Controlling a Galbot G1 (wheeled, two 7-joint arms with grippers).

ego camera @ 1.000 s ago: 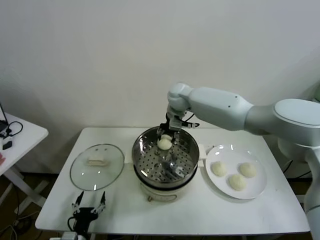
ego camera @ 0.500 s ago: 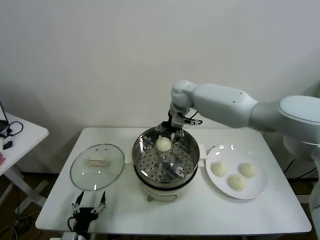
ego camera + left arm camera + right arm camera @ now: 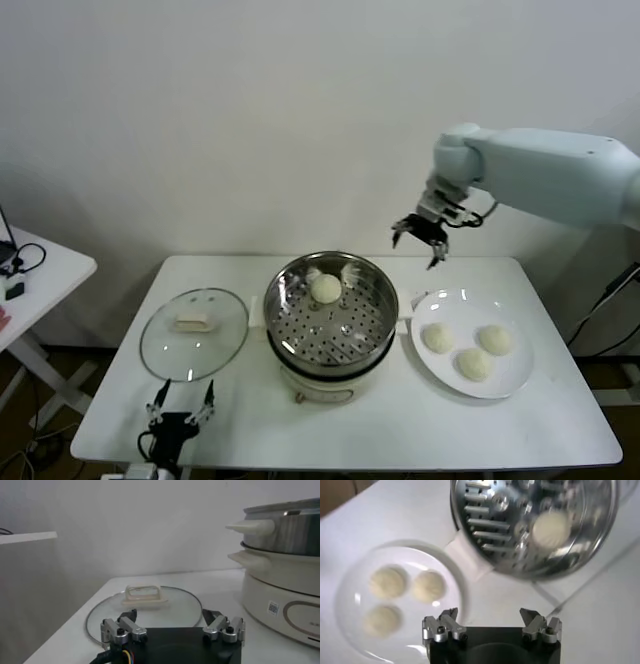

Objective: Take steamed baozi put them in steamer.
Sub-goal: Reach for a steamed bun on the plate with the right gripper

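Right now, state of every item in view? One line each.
Steamer: open, lid off, one bun inside.
Bun in steamer: resting on the perforated floor, released.
Three buns on plate: untouched.
Plate: right of steamer, on table.
Glass lid: lying flat left of steamer.
Right gripper: open, empty, raised between steamer and plate.
Left gripper: open, parked at the table's front edge.

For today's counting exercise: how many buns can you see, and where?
4: one bun in the steamer; three buns on the white plate. None seems hidden.
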